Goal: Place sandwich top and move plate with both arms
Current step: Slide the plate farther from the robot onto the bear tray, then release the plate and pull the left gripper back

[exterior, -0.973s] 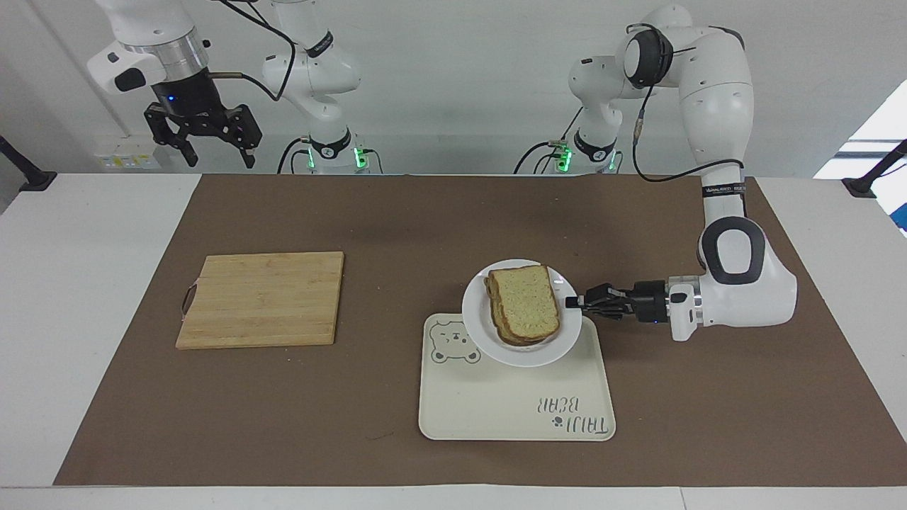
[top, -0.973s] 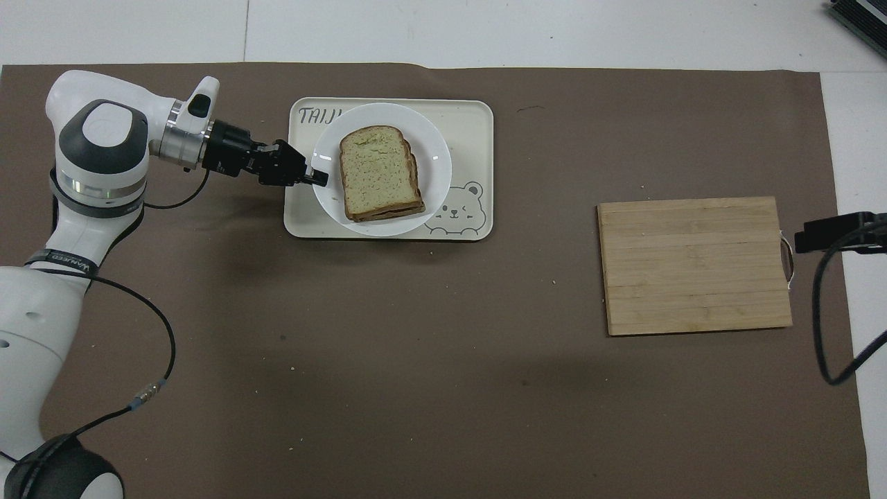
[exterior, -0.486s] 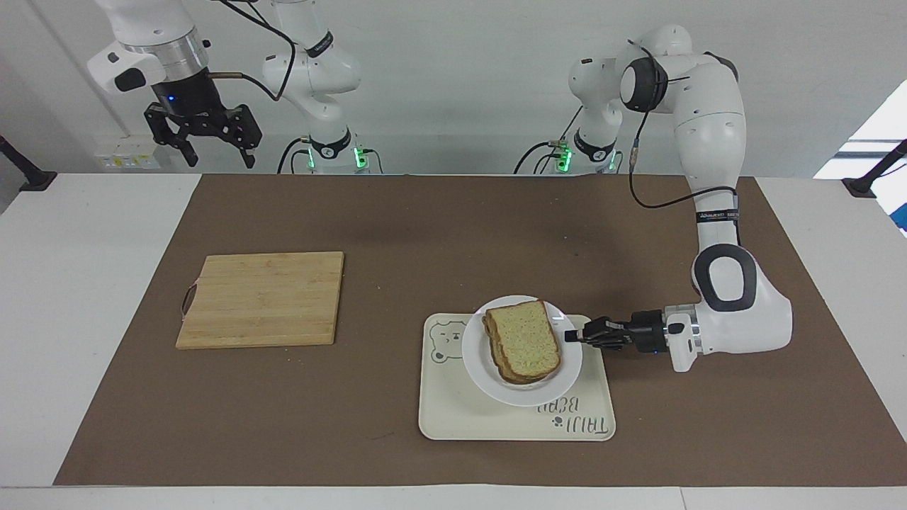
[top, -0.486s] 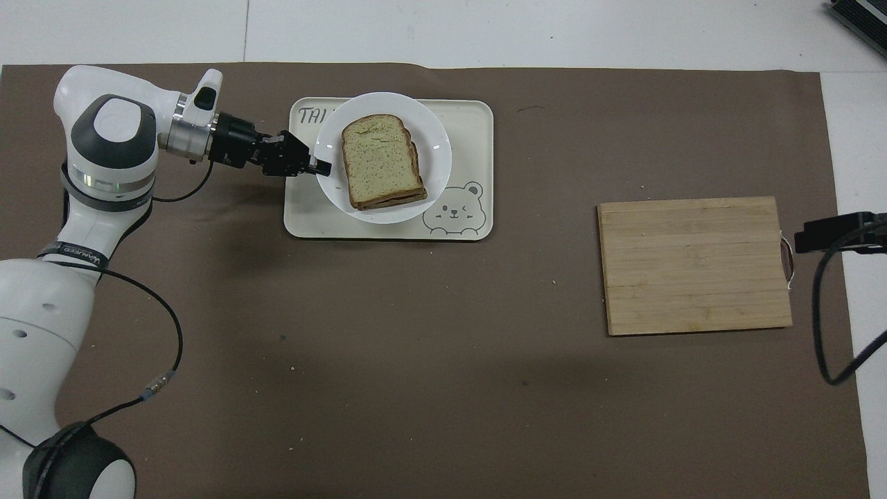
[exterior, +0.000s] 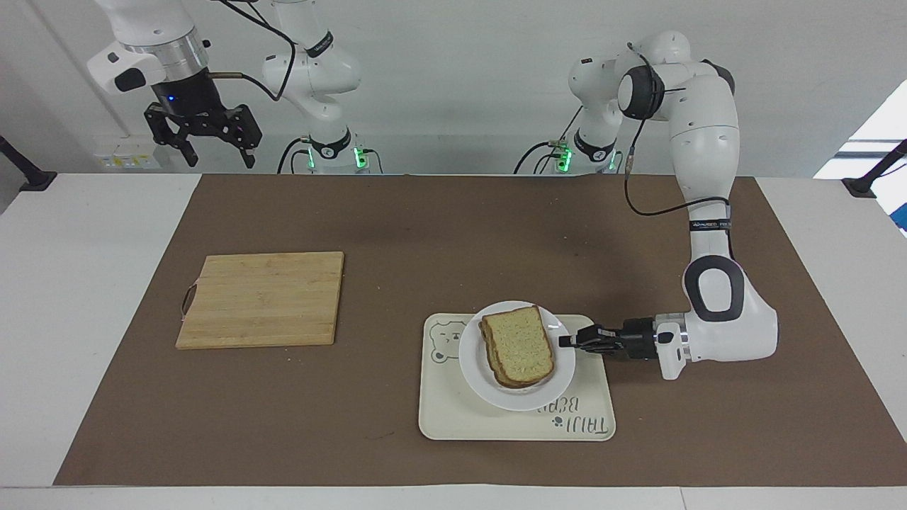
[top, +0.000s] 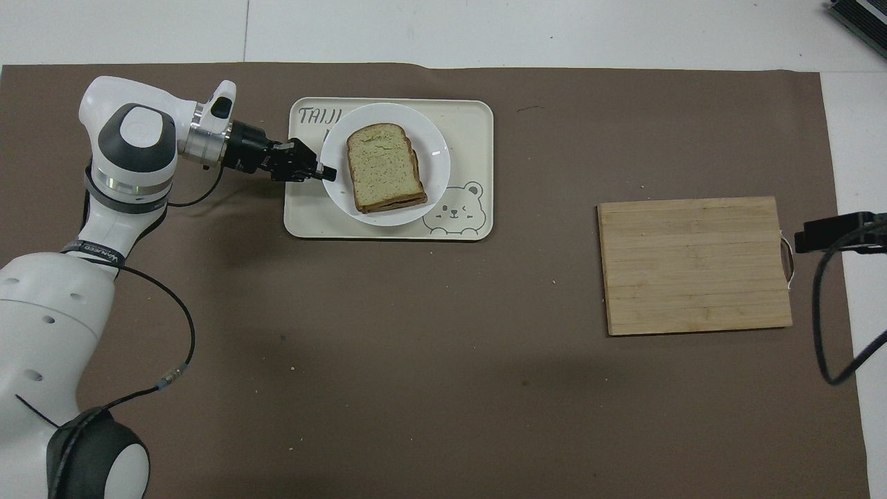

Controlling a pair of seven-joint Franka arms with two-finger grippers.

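The plate (exterior: 473, 368) is white and shiny, with small bright spots of light on its rim, like smooth china or hard plastic. The sandwich top (exterior: 521, 344) looks soft and spongy, with a pale speckled face and a darker brown crust. The tray (exterior: 496, 418) under the plate is cream, smooth and dull, like plastic. The cutting board (exterior: 261, 299) is light wood made of long strips, with a plain dull top. The brown mat (exterior: 425, 227) looks flat and dull, like paper or thin felt. The arms (exterior: 708, 142) have smooth white plastic shells with a soft shine.
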